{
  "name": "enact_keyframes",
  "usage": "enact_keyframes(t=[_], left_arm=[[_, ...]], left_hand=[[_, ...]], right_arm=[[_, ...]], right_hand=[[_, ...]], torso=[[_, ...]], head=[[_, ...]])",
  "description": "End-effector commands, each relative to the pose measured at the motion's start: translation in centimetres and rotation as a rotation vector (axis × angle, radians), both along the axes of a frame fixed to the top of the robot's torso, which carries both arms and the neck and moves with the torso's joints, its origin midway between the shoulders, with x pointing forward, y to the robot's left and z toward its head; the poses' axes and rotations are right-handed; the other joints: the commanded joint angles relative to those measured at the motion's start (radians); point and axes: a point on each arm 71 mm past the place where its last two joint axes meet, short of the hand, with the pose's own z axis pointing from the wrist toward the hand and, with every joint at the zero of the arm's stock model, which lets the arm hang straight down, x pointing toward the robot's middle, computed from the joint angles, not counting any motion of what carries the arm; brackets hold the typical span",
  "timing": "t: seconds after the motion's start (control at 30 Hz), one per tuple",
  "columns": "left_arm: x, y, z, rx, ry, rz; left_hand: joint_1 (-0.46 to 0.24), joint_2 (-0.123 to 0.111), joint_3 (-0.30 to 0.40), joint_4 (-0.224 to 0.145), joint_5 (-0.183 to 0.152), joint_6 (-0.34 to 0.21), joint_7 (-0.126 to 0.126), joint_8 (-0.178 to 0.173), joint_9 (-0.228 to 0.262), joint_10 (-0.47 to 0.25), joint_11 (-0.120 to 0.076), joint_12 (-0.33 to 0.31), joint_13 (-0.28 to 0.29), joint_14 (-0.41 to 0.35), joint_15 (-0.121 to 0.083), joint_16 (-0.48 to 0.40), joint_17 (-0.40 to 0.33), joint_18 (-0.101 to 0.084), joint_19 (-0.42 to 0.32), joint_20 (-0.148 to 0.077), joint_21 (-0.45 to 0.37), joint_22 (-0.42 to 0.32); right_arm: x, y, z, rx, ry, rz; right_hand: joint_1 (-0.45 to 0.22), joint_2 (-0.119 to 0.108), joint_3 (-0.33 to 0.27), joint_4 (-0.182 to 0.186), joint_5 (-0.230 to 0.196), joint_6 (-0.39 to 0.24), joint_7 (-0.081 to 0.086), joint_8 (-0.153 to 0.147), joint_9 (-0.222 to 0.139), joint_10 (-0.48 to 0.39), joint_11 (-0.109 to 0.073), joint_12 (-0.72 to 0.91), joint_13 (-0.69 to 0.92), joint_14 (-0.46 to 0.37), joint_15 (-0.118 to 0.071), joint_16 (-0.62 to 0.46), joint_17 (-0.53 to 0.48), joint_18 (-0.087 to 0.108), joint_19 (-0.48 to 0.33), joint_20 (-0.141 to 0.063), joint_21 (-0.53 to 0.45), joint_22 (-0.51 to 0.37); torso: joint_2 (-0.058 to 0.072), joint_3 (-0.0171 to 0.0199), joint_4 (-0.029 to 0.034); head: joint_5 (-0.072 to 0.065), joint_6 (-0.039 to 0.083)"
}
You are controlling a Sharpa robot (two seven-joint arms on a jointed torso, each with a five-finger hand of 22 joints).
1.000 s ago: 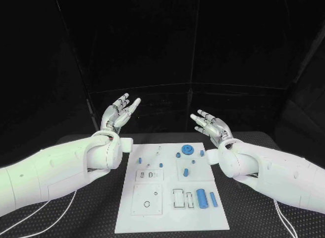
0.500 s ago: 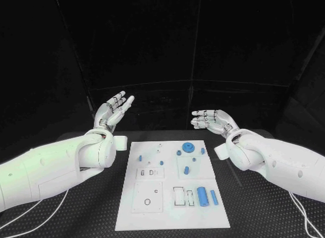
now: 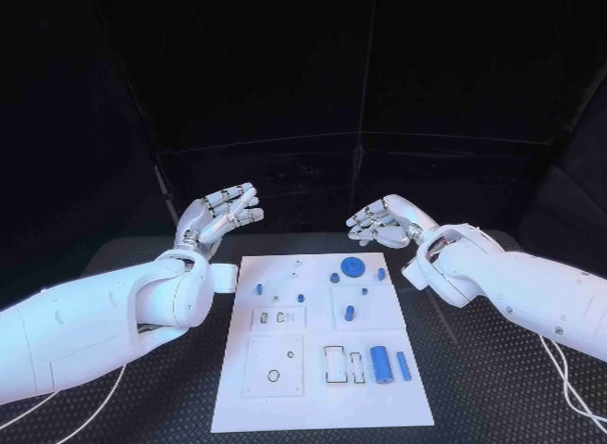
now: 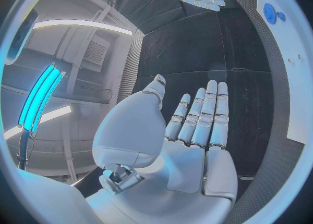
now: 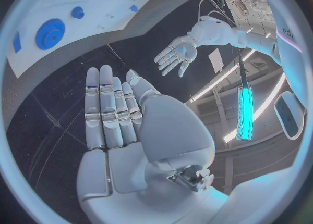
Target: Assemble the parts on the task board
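Both of your hands have dropped and curled a little since a moment ago: the left hand, which stood with fingers pointing up, now tips forward with them loosely bent, and the right hand has rolled over so its knuckles face up. You're holding nothing in either one; fingers are apart on both, and both hang above the far end of the black tabletop, beyond the task board. That white board lies flat in the middle, between your two arms. On it you've got the blue gear near the far edge, small blue pegs scattered behind the middle, and a big blue cylinder with a slimmer blue pin just beside it toward the near right.
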Motion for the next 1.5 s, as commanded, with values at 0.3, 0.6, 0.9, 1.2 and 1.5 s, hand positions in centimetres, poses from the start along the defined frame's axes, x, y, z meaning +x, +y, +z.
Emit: enact_keyframes(t=[0.3,0.6,0.9,1.2,1.5], left_arm=[[-1.8,-1.2,0.8,-0.034,-0.004,-0.129],[-2.5,-1.7,1.0,-0.048,0.005,-0.163],[-2.6,-1.8,1.1,-0.05,0.008,-0.17],[-2.6,-1.8,1.1,-0.049,0.007,-0.166],[-2.7,-2.0,1.1,-0.05,0.007,-0.169]], left_hand=[[0.015,0.01,-0.013,-0.023,0.002,0.056,0.085,-0.002,-0.004,0.039,-0.012,-0.003,-0.007,0.079,-0.021,0.024,0.004,0.013,0.076,-0.011,0.04,0.012],[0.015,0.011,-0.015,-0.025,0.002,0.056,0.085,-0.004,-0.004,0.039,-0.012,-0.004,-0.008,0.076,-0.021,0.021,0.002,0.012,0.078,-0.012,0.041,0.012],[0.015,0.011,-0.016,-0.026,0.002,0.053,0.087,-0.006,-0.005,0.039,-0.011,-0.006,-0.008,0.076,-0.02,0.019,0.001,0.012,0.08,-0.012,0.042,0.012],[0.015,0.012,-0.018,-0.028,0.002,0.048,0.09,-0.009,-0.006,0.036,-0.009,-0.01,-0.008,0.076,-0.02,0.017,0.0,0.011,0.082,-0.012,0.043,0.012],[0.016,0.014,-0.02,-0.032,0.002,0.044,0.093,-0.015,-0.007,0.03,-0.007,-0.016,-0.009,0.077,-0.018,0.014,-0.002,0.011,0.084,-0.012,0.043,0.011]], right_arm=[[-0.6,2.0,0.2,-0.441,-0.084,0.032],[-0.9,3.6,0.1,-0.576,-0.125,0.052],[-0.8,4.2,0.0,-0.607,-0.137,0.06],[-0.6,4.7,-0.3,-0.622,-0.129,0.063],[-0.2,5.0,-0.5,-0.63,-0.119,0.062]], right_hand=[[-0.083,-0.065,0.053,-0.026,0.022,0.088,-0.037,-0.038,-0.001,0.097,-0.047,-0.062,0.003,0.232,-0.064,0.289,0.203,0.01,0.116,-0.069,0.302,0.173],[-0.107,-0.098,0.082,-0.008,0.011,0.064,-0.038,-0.054,-0.001,0.022,-0.037,-0.058,0.008,0.214,-0.056,0.613,0.483,0.011,0.112,-0.06,0.429,0.257],[-0.107,-0.108,0.094,0.007,0.013,0.024,-0.043,-0.056,-0.002,0.01,-0.037,-0.057,0.011,0.201,-0.056,0.716,0.583,-0.001,0.126,-0.058,0.514,0.354],[-0.105,-0.109,0.111,0.023,0.016,0.023,-0.043,-0.054,-0.001,0.017,-0.038,-0.053,0.015,0.205,-0.056,0.816,0.689,-0.014,0.153,-0.056,0.592,0.452],[-0.098,-0.102,0.139,0.034,0.019,0.02,-0.042,-0.054,-0.001,0.028,-0.039,-0.053,0.016,0.208,-0.055,0.874,0.751,-0.022,0.172,-0.055,0.643,0.516]], torso=[[0.072,-0.0131,0.0054],[0.103,-0.0195,0.0062],[0.116,-0.0219,0.0094],[0.12,-0.0231,0.01],[0.121,-0.0233,0.0121]], head=[[-0.012,0.008],[-0.016,0.012],[-0.013,0.008],[-0.016,0.006],[-0.016,-0.002]])
